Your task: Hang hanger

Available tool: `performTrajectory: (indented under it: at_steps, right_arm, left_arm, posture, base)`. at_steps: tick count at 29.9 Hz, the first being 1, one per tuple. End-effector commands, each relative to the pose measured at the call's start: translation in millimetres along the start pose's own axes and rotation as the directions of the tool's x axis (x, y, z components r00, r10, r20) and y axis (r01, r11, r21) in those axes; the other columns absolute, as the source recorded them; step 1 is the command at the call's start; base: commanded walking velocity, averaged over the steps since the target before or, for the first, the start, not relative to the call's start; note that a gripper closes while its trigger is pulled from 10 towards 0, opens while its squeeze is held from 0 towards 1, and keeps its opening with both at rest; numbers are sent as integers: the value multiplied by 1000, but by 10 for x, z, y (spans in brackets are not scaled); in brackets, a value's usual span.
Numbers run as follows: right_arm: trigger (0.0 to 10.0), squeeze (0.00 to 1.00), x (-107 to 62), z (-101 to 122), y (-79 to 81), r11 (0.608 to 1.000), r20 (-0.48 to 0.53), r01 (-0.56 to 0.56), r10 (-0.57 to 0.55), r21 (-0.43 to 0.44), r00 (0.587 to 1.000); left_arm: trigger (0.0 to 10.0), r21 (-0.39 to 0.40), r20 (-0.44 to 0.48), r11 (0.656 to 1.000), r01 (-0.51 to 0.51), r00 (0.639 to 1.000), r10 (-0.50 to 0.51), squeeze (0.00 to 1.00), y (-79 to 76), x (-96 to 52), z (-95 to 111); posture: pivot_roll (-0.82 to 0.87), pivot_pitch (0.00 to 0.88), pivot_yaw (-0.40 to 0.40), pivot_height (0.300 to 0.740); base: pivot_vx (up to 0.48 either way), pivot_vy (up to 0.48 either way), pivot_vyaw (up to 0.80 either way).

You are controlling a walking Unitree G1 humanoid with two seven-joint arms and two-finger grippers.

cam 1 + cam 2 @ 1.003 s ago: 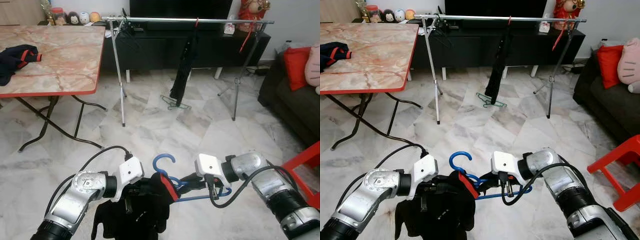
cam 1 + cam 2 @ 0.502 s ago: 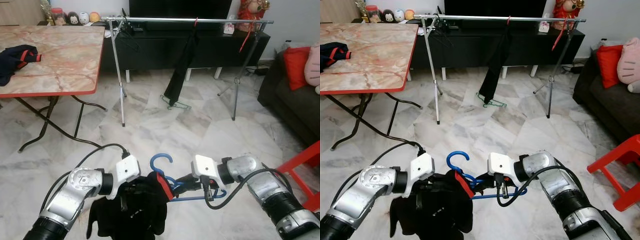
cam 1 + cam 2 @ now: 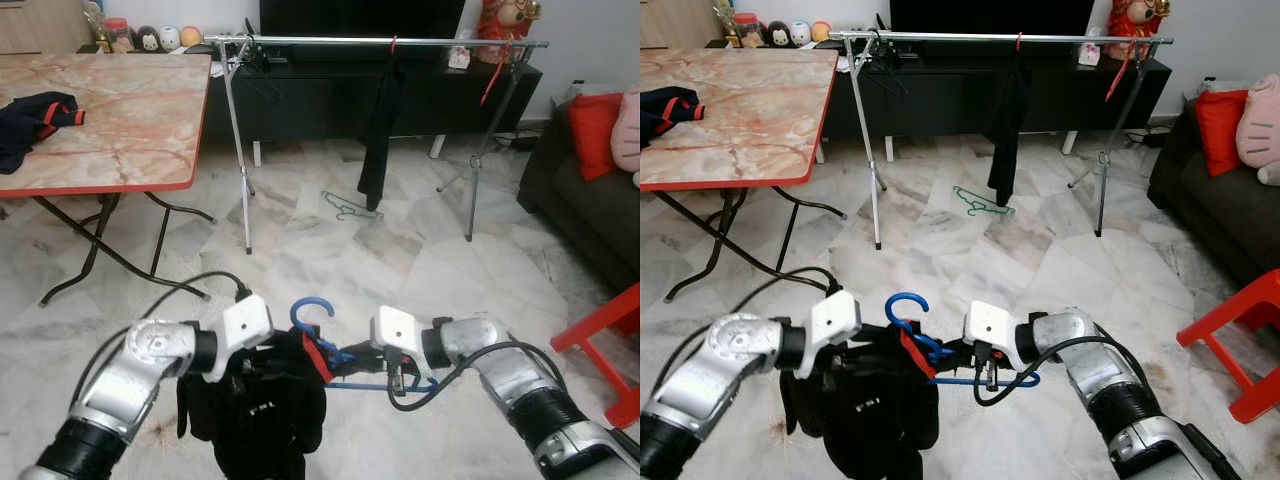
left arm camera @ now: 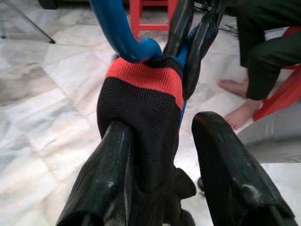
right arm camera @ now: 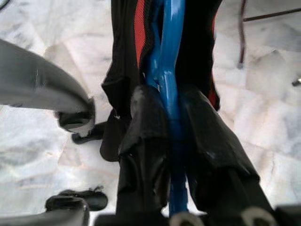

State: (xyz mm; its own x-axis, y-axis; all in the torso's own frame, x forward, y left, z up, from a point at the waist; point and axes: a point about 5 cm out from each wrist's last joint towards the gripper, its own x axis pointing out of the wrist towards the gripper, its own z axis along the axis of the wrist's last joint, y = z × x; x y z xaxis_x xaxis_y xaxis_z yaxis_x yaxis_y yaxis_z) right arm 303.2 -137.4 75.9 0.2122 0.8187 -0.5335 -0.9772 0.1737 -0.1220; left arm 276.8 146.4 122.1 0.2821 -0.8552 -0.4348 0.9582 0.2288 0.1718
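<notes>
Blue plastic hanger [image 3: 318,335] held low over the white marble floor [image 3: 330,250], between the two arms, well short of the silver clothes rail [image 3: 375,41]. Hook curls up just above the red-trimmed collar of the black garment [image 3: 262,405] draped on it; most of the hanger's left shoulder is hidden under the cloth, only the hook, neck and right bar show.

Right gripper [image 5: 170,123] is clamped on the hanger's blue bar beside the neck, its fingers [image 5: 146,141] pressed to either side of the bar. Left gripper [image 4: 164,155] is at the garment's collar: one finger [image 4: 106,174] lies against the knit cloth, the other stands apart from it with a gap, so spread, not pinching; head views hide these fingers behind the cloth.

On the rail beyond the hanger hangs a black garment on a red hanger [image 3: 378,135]; a thin green wire hanger [image 3: 347,210] lies on the floor under it. Left of the rail, a marble-pattern tabletop with red edge [image 3: 110,120] carries a dark bundle of clothing [image 3: 35,118], partly cut off. Right of the rail: dark sofa with red cushion [image 3: 595,130], red plastic stool [image 3: 605,345] cut off. A person's bare foot [image 4: 237,117] and dark trouser leg appear in the left wrist view.
</notes>
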Motion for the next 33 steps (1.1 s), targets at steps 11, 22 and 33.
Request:
performTrajectory:
  at_steps: [11,22,33]
  right_arm:
    - [0,0,-60,-55,-74,978,63,194,-199,79,978]
    - [0,0,-42,55,-226,910,134,394,-410,131,902]
    - [0,0,91,477,-441,805,262,547,-592,228,762]
  left_arm:
    - [10000,32,-9,995,-95,995,95,1000,158,-216,18]
    - [10000,-1,134,922,-388,913,384,0,276,-179,45]
    - [10000,-118,60,589,-799,587,808,0,408,-168,-284]
  posture:
    - [13,0,-56,740]
    - [8,0,-61,740]
    - [9,0,-75,740]
  base:
    - [0,0,0]
    - [0,0,0]
    - [0,0,0]
